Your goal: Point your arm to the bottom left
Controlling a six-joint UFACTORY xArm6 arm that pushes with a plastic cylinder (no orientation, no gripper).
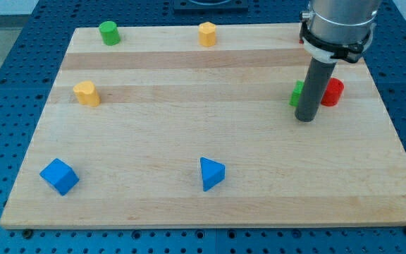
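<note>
My tip (pixel 305 118) rests on the wooden board (pixel 189 141) at the view's right. A green block (pixel 297 92) sits just behind the rod, partly hidden by it. A red cylinder (pixel 333 92) stands just right of the rod. A blue cube (pixel 59 176) lies at the view's bottom left, far from the tip. A blue triangle (pixel 211 173) lies at the bottom centre.
A green cylinder (pixel 108 32) stands at the top left. An orange block (pixel 207 34) stands at the top centre. A yellow block (pixel 87 93) sits at the left. The board lies on a blue perforated table (pixel 5 106).
</note>
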